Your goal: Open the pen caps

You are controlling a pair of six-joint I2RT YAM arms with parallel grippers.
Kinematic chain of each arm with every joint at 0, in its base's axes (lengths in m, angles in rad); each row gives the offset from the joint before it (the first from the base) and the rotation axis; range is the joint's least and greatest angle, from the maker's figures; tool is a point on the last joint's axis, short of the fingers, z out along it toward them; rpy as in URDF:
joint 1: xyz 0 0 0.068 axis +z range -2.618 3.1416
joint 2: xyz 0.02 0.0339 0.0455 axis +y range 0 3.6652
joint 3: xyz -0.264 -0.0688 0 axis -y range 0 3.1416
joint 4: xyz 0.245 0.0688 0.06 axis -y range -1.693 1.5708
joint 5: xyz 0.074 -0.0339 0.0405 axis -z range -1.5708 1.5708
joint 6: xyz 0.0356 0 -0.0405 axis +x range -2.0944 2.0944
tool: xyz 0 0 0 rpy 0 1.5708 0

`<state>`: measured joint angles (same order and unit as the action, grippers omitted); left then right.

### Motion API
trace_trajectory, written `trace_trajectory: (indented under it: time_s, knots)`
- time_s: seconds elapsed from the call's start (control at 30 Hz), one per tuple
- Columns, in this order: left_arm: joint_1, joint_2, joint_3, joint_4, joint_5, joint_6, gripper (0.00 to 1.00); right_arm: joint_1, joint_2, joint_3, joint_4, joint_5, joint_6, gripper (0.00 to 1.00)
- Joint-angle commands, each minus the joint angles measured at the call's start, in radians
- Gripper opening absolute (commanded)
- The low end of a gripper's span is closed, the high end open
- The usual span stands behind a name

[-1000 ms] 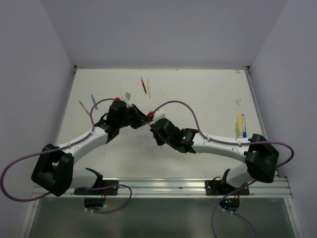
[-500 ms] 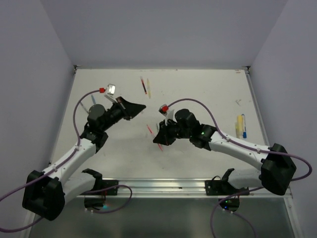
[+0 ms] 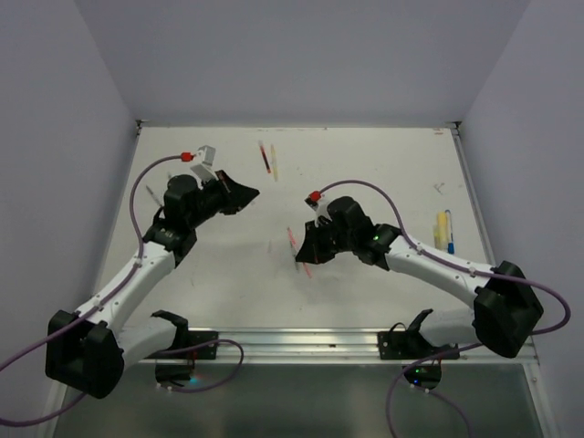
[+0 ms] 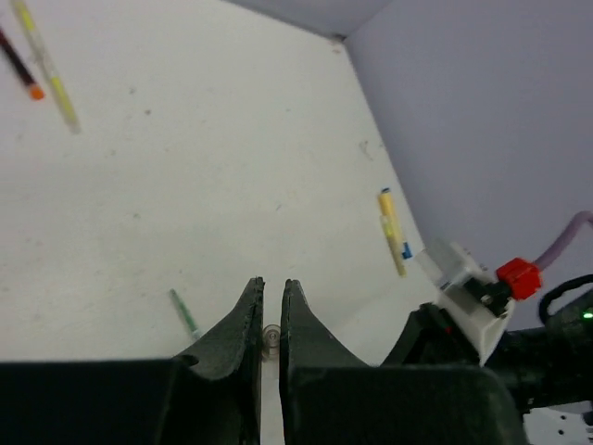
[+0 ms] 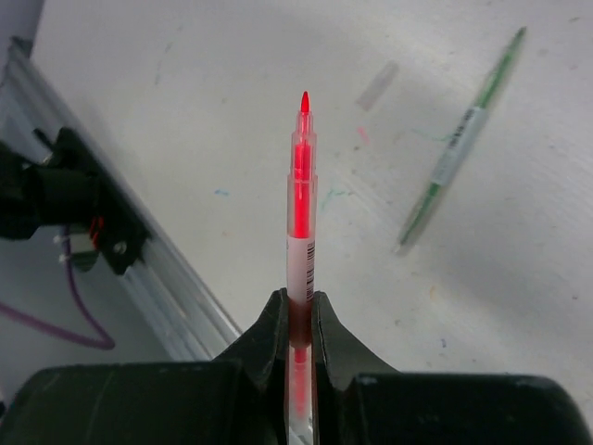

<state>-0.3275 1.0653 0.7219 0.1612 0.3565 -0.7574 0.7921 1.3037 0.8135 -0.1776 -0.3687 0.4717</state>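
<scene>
- While the right gripper (image 5: 298, 304) is pressing both jaws against the barrel of a red pen (image 5: 301, 209), the pen is sticking straight out past the fingertips, its pointed red tip exposed
- Meanwhile the left gripper (image 4: 271, 289) is holding its jaws almost together, leaving only a thin slit
- Deep in that slit a small clear round piece (image 4: 271, 338) is sitting pinched between the fingers; it is looking like the end of a pen cap, though that cannot be told for sure
- From above, the two grippers are hanging well apart over the middle of the table (image 3: 383, 164), the left one nearer the far left corner, the right one with the red pen slanting under it
- On the table beyond the red pen's tip and off to its right, a green pen (image 5: 460, 139) is lying flat, apart from it
- Just ahead of the left fingers a short green piece (image 4: 183, 313) is lying on the table
- Near the far edge a dark red pen (image 3: 265, 158) and a yellow pen (image 3: 274, 162) are lying side by side
- By the right edge another yellow pen (image 3: 442, 230) is lying beside a pen wearing a blue cap (image 3: 451, 244)
</scene>
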Motion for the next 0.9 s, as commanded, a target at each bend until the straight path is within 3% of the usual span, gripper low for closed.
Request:
trace_trajectory:
  time_s: [0.0,0.3,0.6,0.87]
  knots:
    - [0.004,0.089,0.025,-0.305,-0.062,0.125,0.00,-0.008,0.061,0.101,-0.115,0.258,0.028,0.00]
    - [-0.044,0.179,-0.079,-0.321,-0.070,0.148,0.00,-0.008,0.207,0.116,-0.072,0.392,0.074,0.00]
    - [-0.134,0.309,-0.064,-0.316,-0.106,0.155,0.00,-0.008,0.331,0.119,0.007,0.375,0.108,0.00]
    - [-0.136,0.372,-0.035,-0.315,-0.140,0.173,0.04,-0.008,0.396,0.128,0.038,0.373,0.116,0.00]
